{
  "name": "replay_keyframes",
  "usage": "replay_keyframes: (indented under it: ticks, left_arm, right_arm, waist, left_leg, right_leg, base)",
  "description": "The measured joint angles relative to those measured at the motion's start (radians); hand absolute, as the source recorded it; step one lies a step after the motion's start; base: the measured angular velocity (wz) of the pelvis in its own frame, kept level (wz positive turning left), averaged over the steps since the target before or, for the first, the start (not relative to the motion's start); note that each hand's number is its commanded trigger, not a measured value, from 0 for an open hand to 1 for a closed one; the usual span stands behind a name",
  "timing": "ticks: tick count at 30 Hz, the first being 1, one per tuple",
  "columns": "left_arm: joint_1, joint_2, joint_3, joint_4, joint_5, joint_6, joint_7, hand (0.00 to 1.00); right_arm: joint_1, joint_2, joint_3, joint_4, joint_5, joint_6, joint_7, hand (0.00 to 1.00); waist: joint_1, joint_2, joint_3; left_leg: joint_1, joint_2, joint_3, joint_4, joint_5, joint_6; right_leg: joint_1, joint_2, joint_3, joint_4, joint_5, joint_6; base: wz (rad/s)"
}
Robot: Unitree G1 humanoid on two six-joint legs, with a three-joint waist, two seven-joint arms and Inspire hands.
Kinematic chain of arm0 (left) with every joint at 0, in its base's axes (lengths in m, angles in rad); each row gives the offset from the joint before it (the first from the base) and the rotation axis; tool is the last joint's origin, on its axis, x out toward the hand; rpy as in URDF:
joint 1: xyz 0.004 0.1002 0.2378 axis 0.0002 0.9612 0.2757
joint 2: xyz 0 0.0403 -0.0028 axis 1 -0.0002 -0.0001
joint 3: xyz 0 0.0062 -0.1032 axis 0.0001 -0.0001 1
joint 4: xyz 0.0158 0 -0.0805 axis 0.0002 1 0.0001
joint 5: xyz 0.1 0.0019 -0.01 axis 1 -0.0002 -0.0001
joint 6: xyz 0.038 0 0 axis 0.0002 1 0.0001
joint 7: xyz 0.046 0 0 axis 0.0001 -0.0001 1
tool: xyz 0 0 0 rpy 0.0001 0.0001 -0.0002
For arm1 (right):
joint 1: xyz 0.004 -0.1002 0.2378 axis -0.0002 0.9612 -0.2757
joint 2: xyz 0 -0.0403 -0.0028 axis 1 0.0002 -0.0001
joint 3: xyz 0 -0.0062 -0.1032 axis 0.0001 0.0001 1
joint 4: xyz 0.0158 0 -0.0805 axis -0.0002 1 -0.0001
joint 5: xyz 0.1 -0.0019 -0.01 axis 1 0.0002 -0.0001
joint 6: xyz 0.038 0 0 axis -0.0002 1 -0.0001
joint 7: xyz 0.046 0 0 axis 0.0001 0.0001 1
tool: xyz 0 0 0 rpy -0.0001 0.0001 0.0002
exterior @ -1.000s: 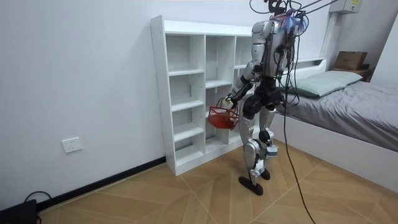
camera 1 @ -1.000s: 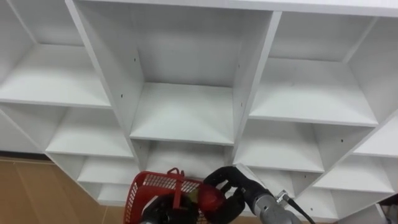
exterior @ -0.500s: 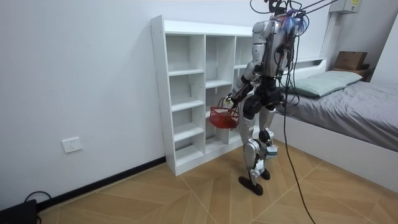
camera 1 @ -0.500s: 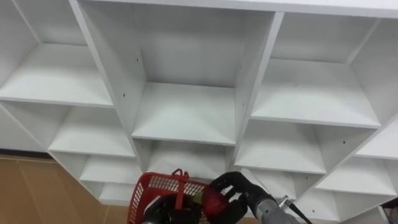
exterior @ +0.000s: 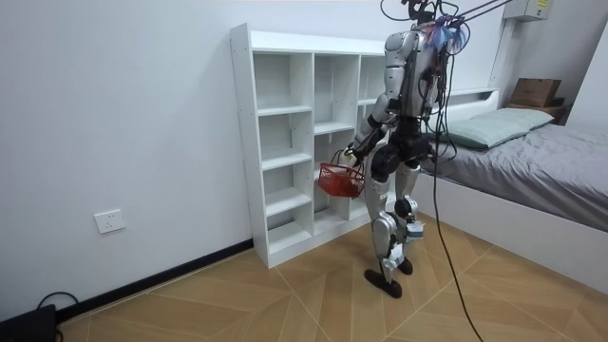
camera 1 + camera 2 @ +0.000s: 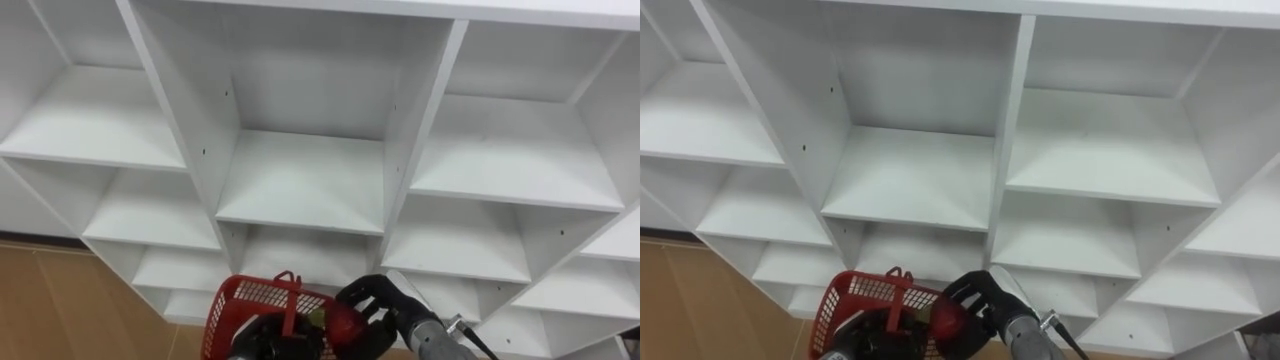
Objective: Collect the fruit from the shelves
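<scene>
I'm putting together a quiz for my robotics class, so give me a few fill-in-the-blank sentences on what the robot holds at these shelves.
The right hand is curled round a ___ fruit.
The left hand carries a red ___ with a mesh wall.
The closet in front of the robot is ___ in colour.
In the room view, the bed is on the view's ___ side.
Missing words: red; basket; white; right.

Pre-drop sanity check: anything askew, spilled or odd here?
Nothing stands out. The left hand holds the red basket before the white shelf unit; the right hand is curled round a red fruit at the basket's rim. No spill or damage shows.
</scene>
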Motion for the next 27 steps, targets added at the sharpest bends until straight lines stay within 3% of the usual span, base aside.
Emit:
replay_keyframes:
  ticks: [13,14,15,16,27]
  left_arm:
    - [0.0,-0.001,-0.012,-0.002,0.018,0.0,-0.002,1.0]
    - [0.0,-0.001,-0.016,-0.002,0.021,0.0,-0.002,1.0]
    - [0.0,-0.001,-0.016,-0.002,0.024,0.0,-0.002,1.0]
    - [0.0,-0.002,-0.017,-0.002,0.026,0.0,-0.003,1.0]
    - [0.0,-0.004,-0.035,-0.002,0.03,0.001,-0.008,1.0]
  right_arm:
    - [-0.019,0.008,-0.001,0.043,-0.001,-0.001,-0.007,1.0]
    - [-0.02,0.008,-0.002,0.049,-0.002,-0.001,-0.007,0.95]
    - [-0.021,0.009,-0.003,0.055,-0.005,-0.001,-0.007,0.52]
    - [-0.029,0.012,-0.003,0.07,-0.01,-0.001,-0.007,0.0]
    - [-0.059,0.02,-0.002,0.109,-0.011,-0.005,-0.015,0.0]
  waist:
    - [-0.002,0.001,-0.0026]
    - [-0.001,0.001,-0.0027]
    - [-0.001,0.001,-0.0027]
    - [-0.002,0.001,-0.0027]
    - [-0.001,-0.005,-0.0029]
  left_leg:
    - [-0.013,-0.002,-0.006,0.005,0.0,0.0]
    - [-0.013,-0.002,-0.008,0.005,0.0,0.0]
    - [-0.013,-0.002,-0.009,0.005,0.0,0.0]
    - [-0.013,-0.002,-0.01,0.005,0.0,0.0]
    - [-0.012,-0.003,-0.016,0.006,0.0,0.0]
  right_leg:
    - [-0.002,-0.003,-0.008,0.001,-0.002,0.002]
    - [-0.002,-0.003,-0.008,0.001,-0.002,0.002]
    - [-0.002,-0.003,-0.008,0.001,-0.002,0.002]
    - [-0.002,-0.003,-0.009,0.001,-0.002,0.002]
    - [-0.001,-0.004,-0.013,0.001,-0.002,0.002]
  base:
    - [0.02]
    - [0.03]
    - [0.0]
    - [0.0]
    - [0.0]
